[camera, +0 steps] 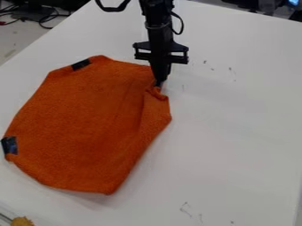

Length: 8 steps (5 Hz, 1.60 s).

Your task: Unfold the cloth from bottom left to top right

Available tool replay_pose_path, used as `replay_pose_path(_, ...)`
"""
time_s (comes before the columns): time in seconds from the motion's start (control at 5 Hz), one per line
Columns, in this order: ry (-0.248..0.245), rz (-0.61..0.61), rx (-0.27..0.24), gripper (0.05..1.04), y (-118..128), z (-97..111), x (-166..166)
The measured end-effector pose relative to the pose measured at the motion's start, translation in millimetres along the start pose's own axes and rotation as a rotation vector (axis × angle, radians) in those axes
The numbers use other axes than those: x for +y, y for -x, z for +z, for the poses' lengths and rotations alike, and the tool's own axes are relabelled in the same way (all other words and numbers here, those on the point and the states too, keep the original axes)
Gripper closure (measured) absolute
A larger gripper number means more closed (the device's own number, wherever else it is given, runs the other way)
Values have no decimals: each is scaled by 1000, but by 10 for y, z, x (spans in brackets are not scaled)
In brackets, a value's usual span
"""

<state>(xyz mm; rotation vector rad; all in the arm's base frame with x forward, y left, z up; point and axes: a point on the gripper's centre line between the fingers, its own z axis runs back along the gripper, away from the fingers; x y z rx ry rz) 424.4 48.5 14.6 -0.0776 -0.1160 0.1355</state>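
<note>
The gripper [159,83] hangs down at the upper right corner of the orange cloth [88,126], its narrow fingers together and shut on a bit of fabric. Around the fingertips the cloth is bunched, and a crease runs down from there along its right side. The rest of the cloth lies spread over the left half of the table, with a dark patch at its top left edge and another at its lower left corner.
The white table [236,132] extends to the right of the cloth, with small dark marks on its surface. A yellowish-brown object [22,221] is at the bottom left edge. Cables [44,16] lie beyond the table at the top left.
</note>
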Motion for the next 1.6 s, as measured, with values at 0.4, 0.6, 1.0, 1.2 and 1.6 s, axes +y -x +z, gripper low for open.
replay_pose_path(0.4, -45, 11, -3, 627, 55, 5, -28)
replay_pose_path(0.6, -70, 16, 1, 325, 102, 60, -17)
replay_pose_path(1.0, -132, -10, -48, 78, 200, 501, -43)
replay_pose_path(1.2, -152, -16, -67, 83, 277, 652, -19)
replay_pose_path(1.6, -133, -47, -97, 83, 315, 690, -51)
